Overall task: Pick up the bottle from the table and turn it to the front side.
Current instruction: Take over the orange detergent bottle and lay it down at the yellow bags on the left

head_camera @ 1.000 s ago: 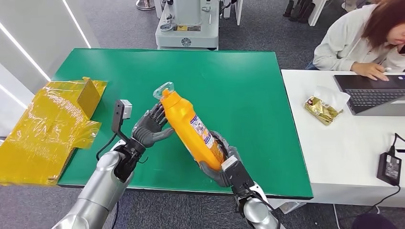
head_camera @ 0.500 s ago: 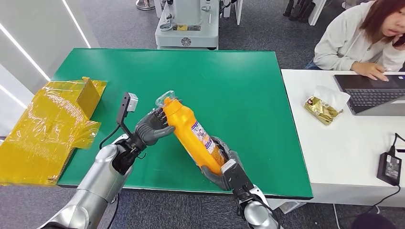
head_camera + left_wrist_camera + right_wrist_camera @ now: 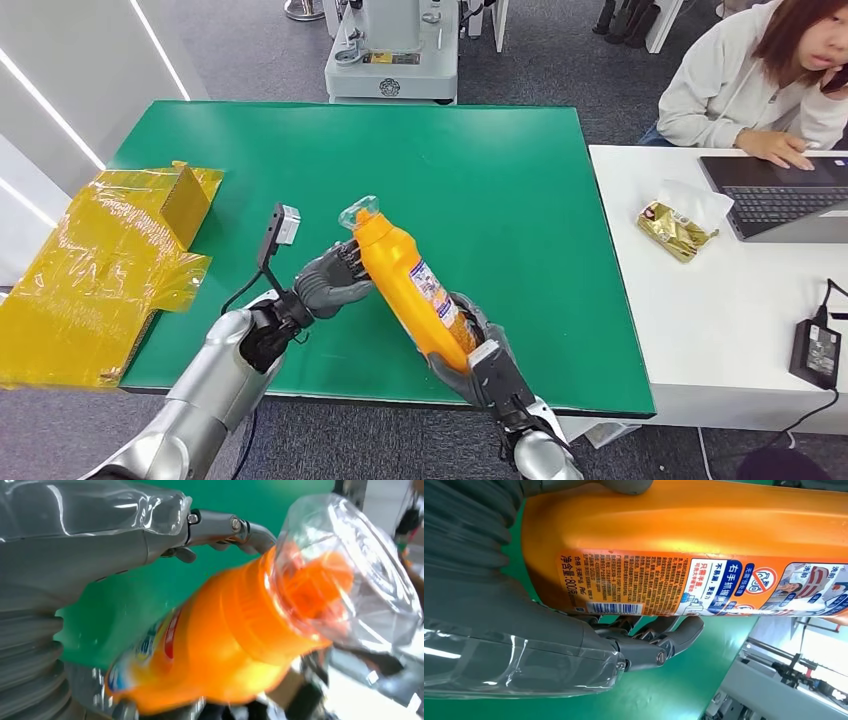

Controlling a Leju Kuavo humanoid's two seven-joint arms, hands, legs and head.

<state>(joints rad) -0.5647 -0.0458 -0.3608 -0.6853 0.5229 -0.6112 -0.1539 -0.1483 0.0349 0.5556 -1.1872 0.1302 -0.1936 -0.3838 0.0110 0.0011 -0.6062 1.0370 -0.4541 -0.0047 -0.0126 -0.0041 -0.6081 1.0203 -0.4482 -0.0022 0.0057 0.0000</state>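
Observation:
An orange bottle (image 3: pixel 405 280) with a clear plastic cap (image 3: pixel 358 211) hangs tilted above the near part of the green table (image 3: pixel 500 170), cap pointing up and away. My right hand (image 3: pixel 468 350) grips its base from below. In the right wrist view the bottle (image 3: pixel 684 525) shows a printed label with a barcode, with my right hand (image 3: pixel 524 635) wrapped under it. My left hand (image 3: pixel 333 283) is open beside the bottle's upper body just below the neck. The left wrist view has the bottle (image 3: pixel 215 645) in front of my open left hand (image 3: pixel 75 555), cap (image 3: pixel 345 575) close to the camera.
A flattened yellow wrapped carton (image 3: pixel 100 270) overhangs the table's left edge. A white desk on the right carries a laptop (image 3: pixel 780 195), a gold packet (image 3: pixel 675 228) and a power adapter (image 3: pixel 818 352); a person (image 3: pixel 760 80) sits there. A machine base (image 3: pixel 392 50) stands beyond the table.
My left hand has moved right and closed in on the bottle's upper body. The bottle has shifted slightly right in my right hand's grip.

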